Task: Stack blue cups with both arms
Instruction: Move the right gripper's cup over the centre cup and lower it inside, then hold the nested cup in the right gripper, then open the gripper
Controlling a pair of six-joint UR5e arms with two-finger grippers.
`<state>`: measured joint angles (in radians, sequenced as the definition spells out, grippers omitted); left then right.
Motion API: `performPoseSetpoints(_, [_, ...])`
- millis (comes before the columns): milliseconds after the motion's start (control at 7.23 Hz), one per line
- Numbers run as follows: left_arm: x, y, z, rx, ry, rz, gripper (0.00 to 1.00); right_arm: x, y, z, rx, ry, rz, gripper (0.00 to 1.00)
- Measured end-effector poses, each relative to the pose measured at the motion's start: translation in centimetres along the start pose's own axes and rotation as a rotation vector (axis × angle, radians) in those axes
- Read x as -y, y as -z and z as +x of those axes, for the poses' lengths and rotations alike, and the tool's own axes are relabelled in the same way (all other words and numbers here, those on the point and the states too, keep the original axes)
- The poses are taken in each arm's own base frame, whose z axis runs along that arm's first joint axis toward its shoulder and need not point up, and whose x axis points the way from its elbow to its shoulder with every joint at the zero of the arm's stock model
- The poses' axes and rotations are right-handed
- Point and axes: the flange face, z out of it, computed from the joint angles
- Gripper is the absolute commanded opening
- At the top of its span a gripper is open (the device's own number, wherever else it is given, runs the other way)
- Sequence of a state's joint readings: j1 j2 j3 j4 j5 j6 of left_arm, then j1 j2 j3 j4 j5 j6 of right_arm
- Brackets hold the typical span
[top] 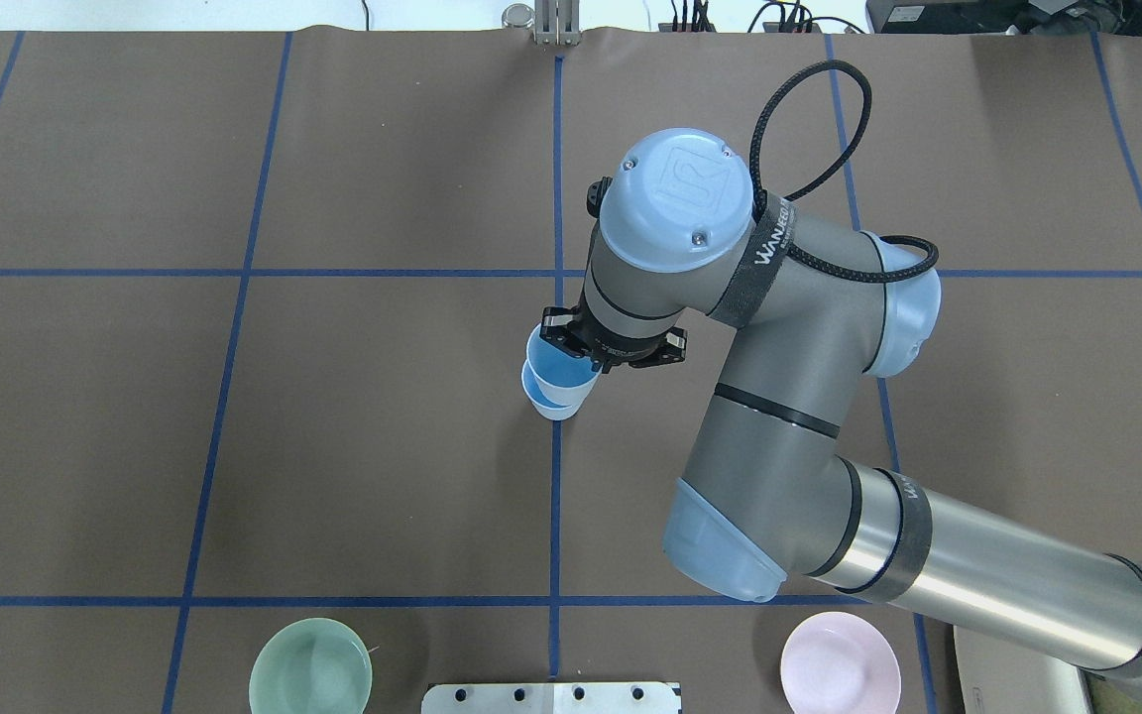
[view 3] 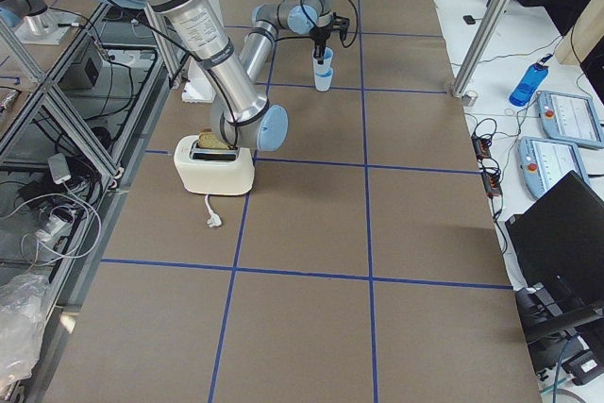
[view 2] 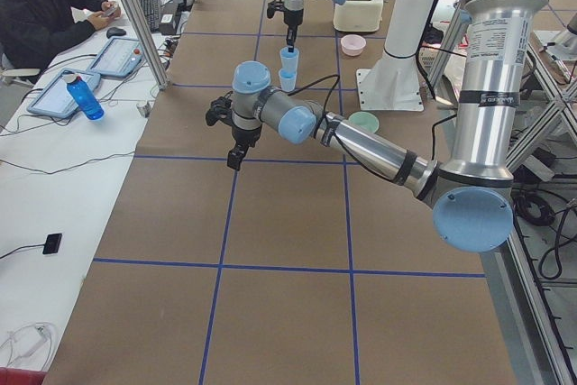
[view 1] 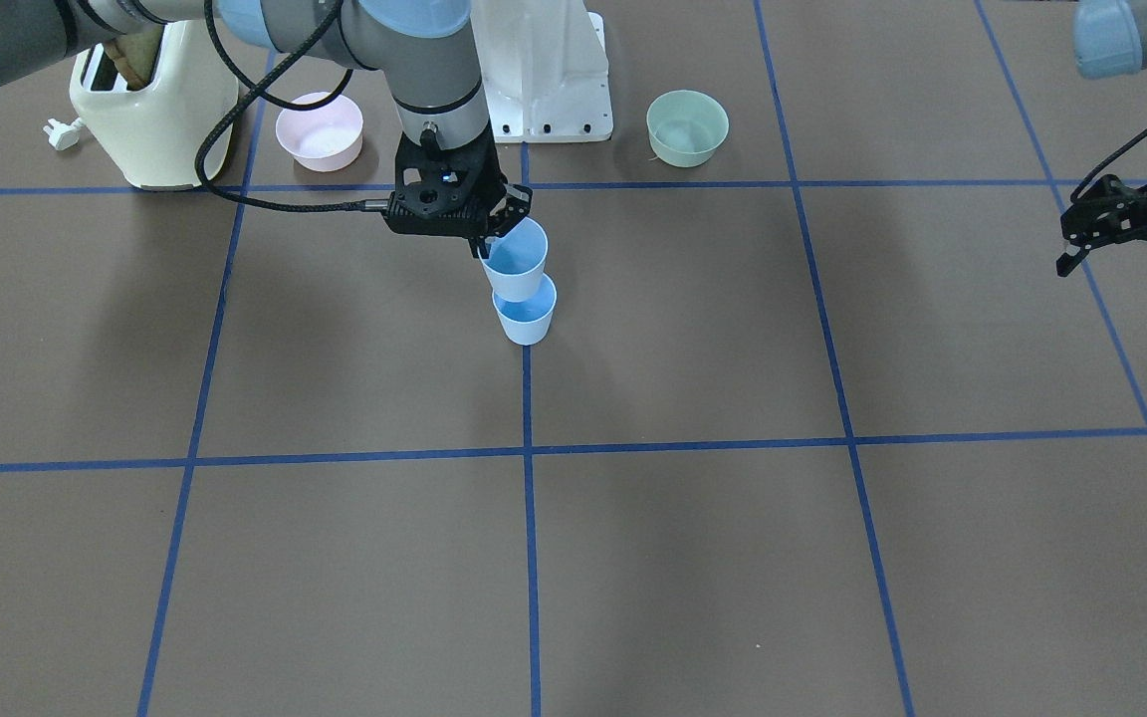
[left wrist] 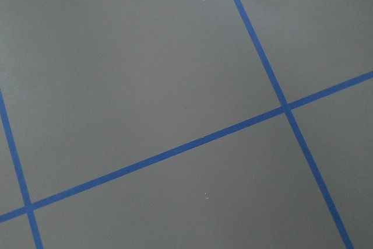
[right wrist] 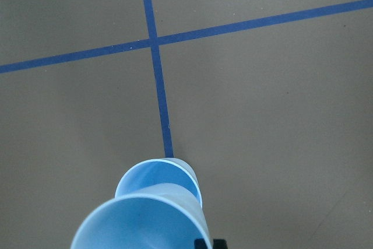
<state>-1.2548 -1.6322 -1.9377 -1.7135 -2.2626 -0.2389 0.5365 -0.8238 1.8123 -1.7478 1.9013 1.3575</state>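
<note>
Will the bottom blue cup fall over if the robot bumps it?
Probably easily: the bottom cup stands free on a narrow base, wider on top. It looks like thin plastic, so likely light enough to slide. The right gripper holds only the top cup.

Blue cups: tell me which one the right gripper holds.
The upper cup, pinched at its rim by the right gripper; the lower cup stands ungripped on the table below it.

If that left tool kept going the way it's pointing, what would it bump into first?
The left tool would probably meet only the table; its wrist view shows nothing else but blue tape.
</note>
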Motion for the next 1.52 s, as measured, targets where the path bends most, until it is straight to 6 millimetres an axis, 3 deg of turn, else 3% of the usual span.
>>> performPoseSetpoints(1106, [-0.2, 0.2, 0.2, -0.008, -0.001, -0.001, 0.97, 1.5, -0.1, -0.9, -0.004, 0.013, 0.013, 0.0])
performPoseSetpoints(1521, [-0.8, 0.2, 0.1, -0.012, 0.003, -0.006, 0.97, 2.6, -1.3, -1.2, 0.011, 0.018, 0.023, 0.0])
